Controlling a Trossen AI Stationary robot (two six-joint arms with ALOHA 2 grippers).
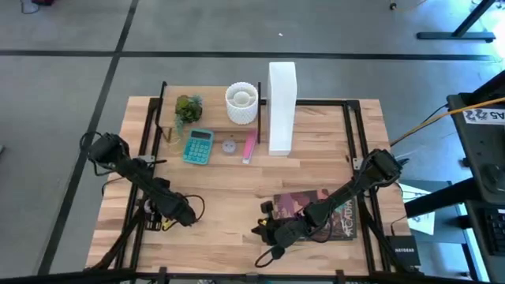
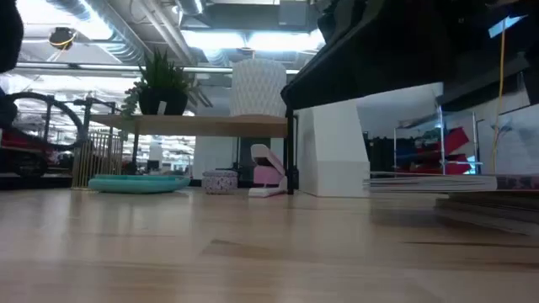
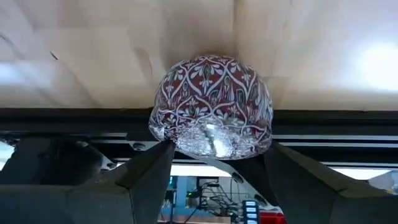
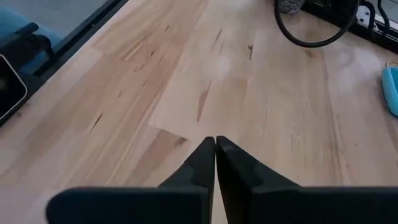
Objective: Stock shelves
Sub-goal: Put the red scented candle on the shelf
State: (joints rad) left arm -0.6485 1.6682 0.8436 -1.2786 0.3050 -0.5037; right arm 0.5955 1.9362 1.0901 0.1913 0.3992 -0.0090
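Down at the front left of the desk [image 1: 213, 237], the left claw [image 1: 162, 219] sits low by the dark frame rail, and the left wrist view shows its two dark fingers [image 3: 146, 171] spread to either side of a round bowl [image 3: 211, 106] patterned in red, white and green. The fingers touch the bowl's lower edges, so the claw is grasping the bowl over the desk's edge.

Farther back, the shelves [image 1: 209, 110] stand at the rear of the desk, left of centre, a light-wood board on thin black posts. On top of the board are a small potted plant [image 1: 188, 107] at the left and a white ribbed cup [image 1: 241, 102] at the right. Under and in front of the board lie a teal calculator [image 1: 198, 147], a small round grey tin [image 1: 229, 146] and a pink stapler [image 1: 248, 147], side by side from left to right. Just right of the shelves, touching or nearly touching its right post, stands a tall white file box [image 1: 282, 106].

Toward the front right, a magazine [image 1: 316, 213] with a dark red cover lies flat on the desk, partly beneath the right arm. The right claw [image 1: 264, 234] hangs just left of the magazine, above bare wood, its fingertips [image 4: 216, 152] pressed together and clenched on nothing.
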